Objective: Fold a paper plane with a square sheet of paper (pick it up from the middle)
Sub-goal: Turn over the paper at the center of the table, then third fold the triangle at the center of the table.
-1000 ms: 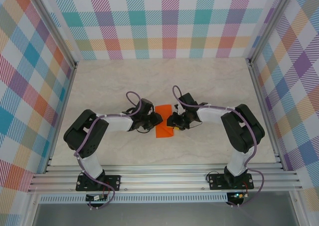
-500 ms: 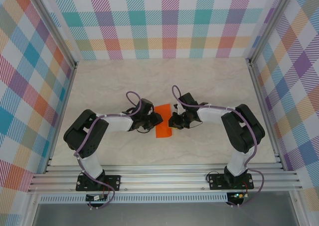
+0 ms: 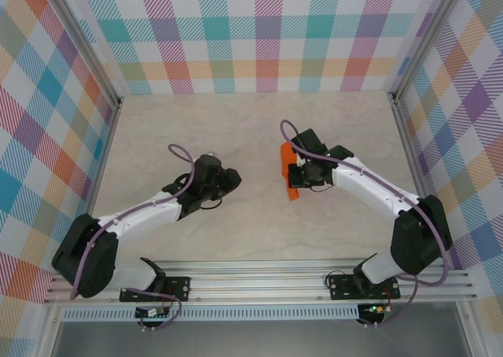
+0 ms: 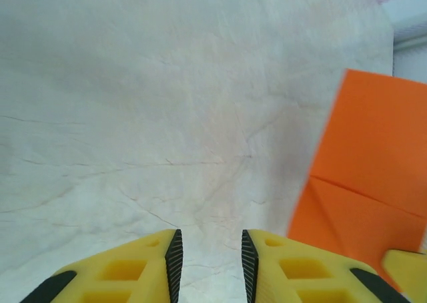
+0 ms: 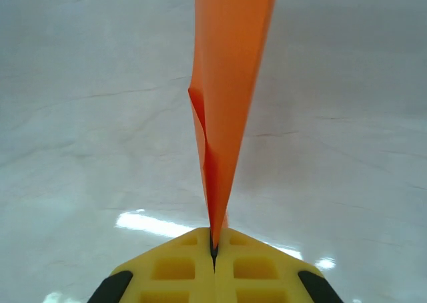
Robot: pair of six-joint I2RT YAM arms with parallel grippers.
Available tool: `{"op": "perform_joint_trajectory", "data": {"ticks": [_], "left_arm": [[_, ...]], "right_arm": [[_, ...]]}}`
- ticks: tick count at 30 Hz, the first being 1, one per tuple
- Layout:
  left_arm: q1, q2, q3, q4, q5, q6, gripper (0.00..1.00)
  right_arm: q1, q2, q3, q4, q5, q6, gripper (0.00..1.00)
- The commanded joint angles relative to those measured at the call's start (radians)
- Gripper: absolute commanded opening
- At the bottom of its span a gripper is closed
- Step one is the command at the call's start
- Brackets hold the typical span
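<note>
Top external view: the right gripper sits just right of the frame's centre, closed on the orange paper. The paper shows there as a narrow, folded strip, nearly upright in the frame, with its lower end tipped a little to the right. The left gripper lies left of centre, well apart from the paper, over the bare pale table.

Right wrist view: the 2 yellow fingers meet at the bottom centre with no gap between them, and the paper's near end is pinched there. From the pinch the paper rises edge-on to the top of the frame and widens as it goes. A fold line runs along its left side. The marbled table lies behind it. Whether the paper's far end touches the table cannot be told.

Left wrist view: the left gripper is at the bottom of the frame. Its 2 yellow fingers stand a little apart, with a narrow strip of table showing between the black pads, and they hold nothing. The paper fills the right side of the frame and shows a flat orange face. 1 crease crosses it from mid-left down towards the lower right.
</note>
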Motion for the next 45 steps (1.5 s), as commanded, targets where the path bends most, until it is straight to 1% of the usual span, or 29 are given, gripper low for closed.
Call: {"op": "perform_joint_trajectory", "data": {"ticks": [1, 4, 7, 11, 12, 14, 17, 20, 22, 24, 26, 28, 30, 32, 35, 36, 38, 39, 41, 45], "left_arm": [[-0.004, -0.086, -0.041, -0.106, -0.149, 0.019, 0.34], [-0.003, -0.150, -0.067, -0.138, -0.216, 0.020, 0.38], [0.000, -0.193, -0.075, -0.170, -0.262, 0.025, 0.40], [0.002, -0.229, -0.095, -0.174, -0.288, 0.039, 0.42], [0.005, -0.234, -0.098, -0.179, -0.295, 0.044, 0.42], [0.013, -0.247, -0.101, -0.194, -0.310, 0.050, 0.43], [0.027, -0.275, -0.110, -0.215, -0.319, 0.057, 0.44], [0.040, -0.307, -0.122, -0.220, -0.308, 0.064, 0.47], [0.047, -0.321, -0.123, -0.227, -0.294, 0.069, 0.48], [0.049, -0.326, -0.123, -0.226, -0.260, 0.079, 0.50], [0.051, -0.315, -0.124, -0.194, -0.186, 0.099, 0.52], [0.049, -0.285, -0.119, -0.153, -0.097, 0.115, 0.52], [0.042, -0.226, -0.106, -0.098, -0.007, 0.123, 0.52], [0.012, -0.149, -0.070, -0.062, 0.042, 0.135, 0.50], [-0.048, 0.011, 0.033, -0.023, 0.113, 0.163, 0.44], [-0.072, 0.081, 0.082, -0.029, 0.134, 0.177, 0.40], [-0.118, 0.204, 0.195, -0.072, 0.139, 0.193, 0.31], [-0.141, 0.266, 0.250, -0.093, 0.134, 0.201, 0.29], [-0.170, 0.369, 0.348, -0.126, 0.123, 0.199, 0.23], [-0.205, 0.521, 0.447, -0.138, 0.130, 0.173, 0.19]], "right_arm": [[0.020, 0.016, 0.046, -0.283, 0.356, -0.041, 0.04], [0.049, 0.065, 0.073, -0.324, 0.398, -0.026, 0.06], [0.124, 0.162, 0.124, -0.358, 0.422, 0.027, 0.07], [0.220, 0.344, 0.236, -0.409, 0.391, 0.121, 0.12], [0.238, 0.384, 0.261, -0.414, 0.369, 0.139, 0.13], [0.273, 0.458, 0.314, -0.398, 0.284, 0.159, 0.17], [0.329, 0.536, 0.404, -0.363, 0.172, 0.160, 0.23], [0.347, 0.564, 0.443, -0.277, -0.003, 0.134, 0.36], [0.346, 0.549, 0.429, -0.216, -0.095, 0.111, 0.45], [0.343, 0.501, 0.393, -0.167, -0.116, 0.111, 0.54], [0.319, 0.405, 0.316, -0.104, -0.128, 0.113, 0.57], [0.268, 0.273, 0.182, -0.006, -0.146, 0.129, 0.59], [0.186, 0.130, 0.034, 0.093, -0.176, 0.143, 0.61], [0.103, 0.020, -0.077, 0.145, -0.205, 0.137, 0.65], [-0.049, -0.086, -0.205, 0.200, -0.313, 0.115, 0.68], [-0.105, -0.104, -0.241, 0.219, -0.370, 0.107, 0.67], [-0.192, -0.128, -0.290, 0.247, -0.461, 0.087, 0.66], [-0.222, -0.131, -0.310, 0.265, -0.503, 0.076, 0.66], [-0.261, -0.121, -0.329, 0.284, -0.558, 0.060, 0.64], [-0.308, -0.056, -0.341, 0.322, -0.646, 0.047, 0.58]]}}
